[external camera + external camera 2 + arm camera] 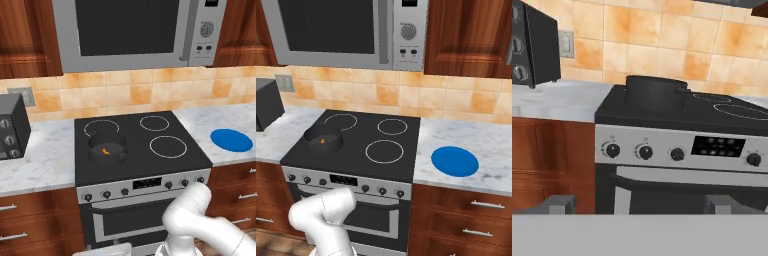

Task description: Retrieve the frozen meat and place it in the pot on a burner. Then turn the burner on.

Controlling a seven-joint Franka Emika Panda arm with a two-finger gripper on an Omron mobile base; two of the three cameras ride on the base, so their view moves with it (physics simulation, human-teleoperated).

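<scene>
Inside the pot point(107, 148) (front-left burner) sits the frozen meat point(105, 151), seemingly loose.

The robot's arm point(200, 220) is a smooth, glossy white tube built of thick rounded segments, with a bulbous elbow-like joint cap that catches soft grey shading along its underside. In the right base view the same white arm point(326, 212) shows a domed end and a cylindrical link below it. No cables, screws or markings can be made out on the shell. Two small grey, blocky fingertips point(559, 202) show in the hand view.
</scene>
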